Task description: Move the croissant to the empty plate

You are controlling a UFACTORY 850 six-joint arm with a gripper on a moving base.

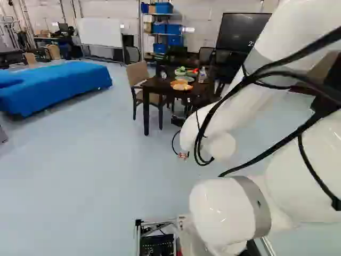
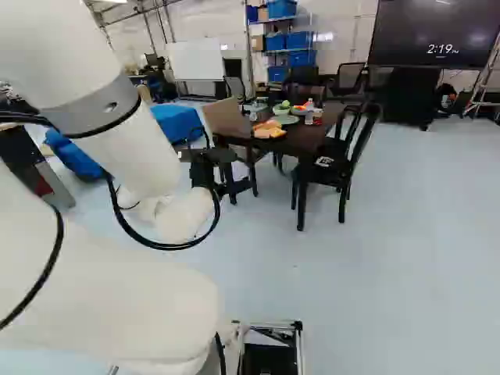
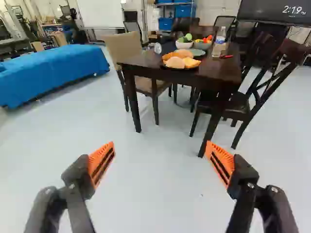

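My gripper [image 2: 208, 166] has its jaws spread wide, gripping nothing, with a dark table [image 3: 143, 59] well ahead.

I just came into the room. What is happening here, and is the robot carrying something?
The white arm is handling nothing. Its tool is open and empty, with the dark table some way ahead. Bread pieces lie together by the table's near edge, and a pale plate is behind them. The move of the bread seems not yet begun.
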